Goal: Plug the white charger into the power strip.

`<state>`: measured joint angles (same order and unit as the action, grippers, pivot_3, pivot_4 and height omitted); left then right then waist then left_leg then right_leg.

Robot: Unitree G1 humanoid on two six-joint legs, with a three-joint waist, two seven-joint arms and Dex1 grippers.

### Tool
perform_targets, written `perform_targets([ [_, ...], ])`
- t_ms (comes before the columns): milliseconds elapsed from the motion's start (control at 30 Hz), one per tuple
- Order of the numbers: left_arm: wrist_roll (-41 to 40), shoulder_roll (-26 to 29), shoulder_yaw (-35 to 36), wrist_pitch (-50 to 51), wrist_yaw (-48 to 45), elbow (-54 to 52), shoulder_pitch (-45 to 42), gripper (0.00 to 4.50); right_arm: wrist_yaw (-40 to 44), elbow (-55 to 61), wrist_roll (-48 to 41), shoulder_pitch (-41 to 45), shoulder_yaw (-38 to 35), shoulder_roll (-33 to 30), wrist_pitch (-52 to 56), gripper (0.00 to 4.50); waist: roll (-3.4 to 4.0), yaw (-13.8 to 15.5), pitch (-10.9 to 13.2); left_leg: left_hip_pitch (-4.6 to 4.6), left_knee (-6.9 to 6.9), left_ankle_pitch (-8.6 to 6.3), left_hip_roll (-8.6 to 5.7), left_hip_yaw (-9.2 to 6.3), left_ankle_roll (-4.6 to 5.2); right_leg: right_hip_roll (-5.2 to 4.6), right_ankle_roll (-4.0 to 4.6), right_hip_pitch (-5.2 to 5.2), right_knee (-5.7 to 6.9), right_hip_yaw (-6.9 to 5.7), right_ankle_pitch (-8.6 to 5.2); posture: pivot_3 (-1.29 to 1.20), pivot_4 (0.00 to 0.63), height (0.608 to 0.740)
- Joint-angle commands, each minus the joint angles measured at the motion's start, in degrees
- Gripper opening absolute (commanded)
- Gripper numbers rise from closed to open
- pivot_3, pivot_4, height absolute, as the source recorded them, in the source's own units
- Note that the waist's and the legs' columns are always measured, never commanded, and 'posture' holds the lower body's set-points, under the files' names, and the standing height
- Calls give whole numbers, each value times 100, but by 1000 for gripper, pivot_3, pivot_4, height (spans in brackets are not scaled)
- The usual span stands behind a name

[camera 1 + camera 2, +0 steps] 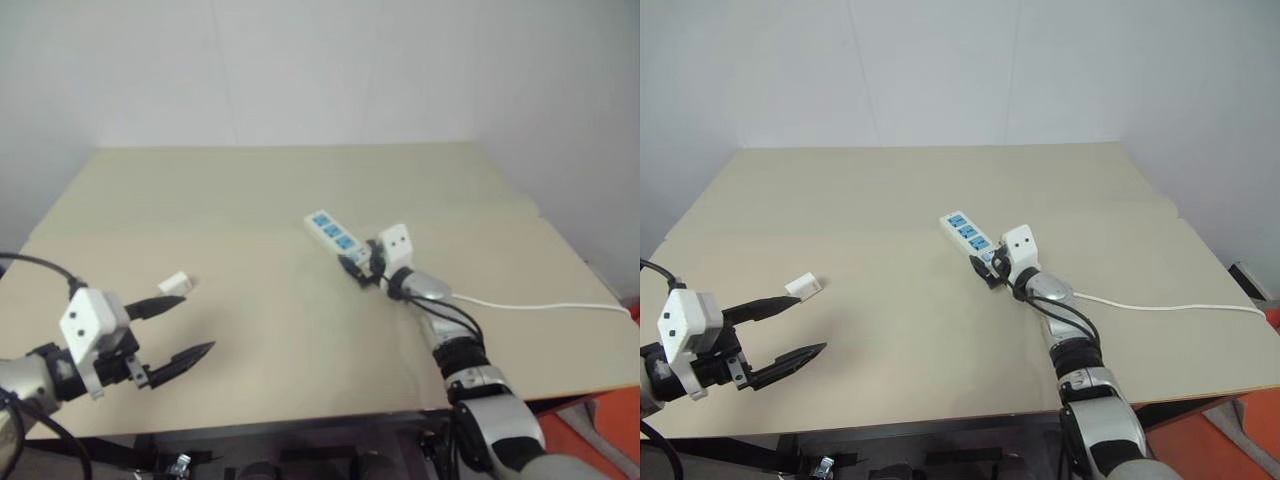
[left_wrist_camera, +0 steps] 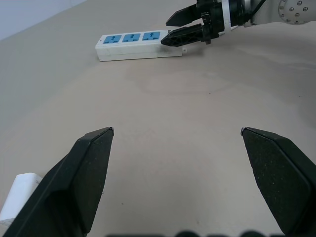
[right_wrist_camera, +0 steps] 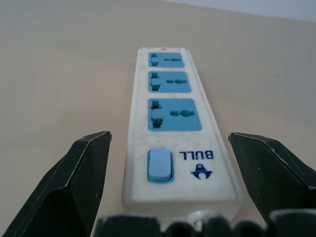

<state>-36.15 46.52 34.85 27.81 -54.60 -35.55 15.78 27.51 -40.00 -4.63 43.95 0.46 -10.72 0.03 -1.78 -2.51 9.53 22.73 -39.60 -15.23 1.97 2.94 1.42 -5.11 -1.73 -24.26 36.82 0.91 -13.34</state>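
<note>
desk (image 1: 280, 190) surface, pale and matte, is seen to carry everything; it is judged to give moderate friction, so light things may be expected to slide when pushed.

power strip (image 1: 333, 233) is laid flat near the middle of the desk, a little to the robot's right, with three blue socket faces and a blue switch at the near end in the right wrist view. it is judged rigid, hard-shelled and light for its length, so it is likely to skid or swivel under a sideways push and would be steadied best across its narrow width, at the switch end, away from the sockets. its white cord (image 1: 540, 305) is trailed off toward the desk's right edge and is judged limp, offering little anchoring.

right end effector (image 3: 168, 190) is held open, its two black fingers set either side of the strip's switch end; whether the plastic is touched cannot be told, and nothing is clamped yet.

left end effector (image 1: 180, 325) is spread wide and empty, hovering well above the desk's left part.

white charger (image 1: 176, 283) is lying on the desk just beside the upper finger of the left end effector, well apart from the strip. it is judged small, light, stiff and smooth-sided, so it may slip or tip; it would be taken best across two flat opposite faces of the body, with the prong side left free. its prongs cannot be made out.
</note>
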Motion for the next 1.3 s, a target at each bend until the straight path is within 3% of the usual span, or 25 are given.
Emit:
perform_targets([
  [33,-115,77,124,-78,-7,-146,-29,4500,-2,-185,1,114,-63,5,-281,4478,0,0,0,0,0,0,0,0,0,0,0,0,0,0,0,0,150,740],
  [833,-108,159,225,-78,-76,-110,-22,4500,-21,-2272,21,828,-303,294,-1354,4478,1,-37,0,-21,34,13,-1,2,-22,-1,5,2,-3,4,2,0,150,740],
  [1000,-124,175,268,-54,-87,-128,1,4500,-59,-2420,79,800,-293,300,-1477,3418,0,-46,0,-31,37,13,-1,4,-22,-3,5,11,-4,5,2,0,150,740],
  [1300,-122,202,247,-64,-138,-93,-19,4500,228,-2203,-75,642,-431,309,-1690,3421,0,-83,0,-33,44,14,-2,4,-24,-6,6,10,-5,5,1,0,150,740],
])
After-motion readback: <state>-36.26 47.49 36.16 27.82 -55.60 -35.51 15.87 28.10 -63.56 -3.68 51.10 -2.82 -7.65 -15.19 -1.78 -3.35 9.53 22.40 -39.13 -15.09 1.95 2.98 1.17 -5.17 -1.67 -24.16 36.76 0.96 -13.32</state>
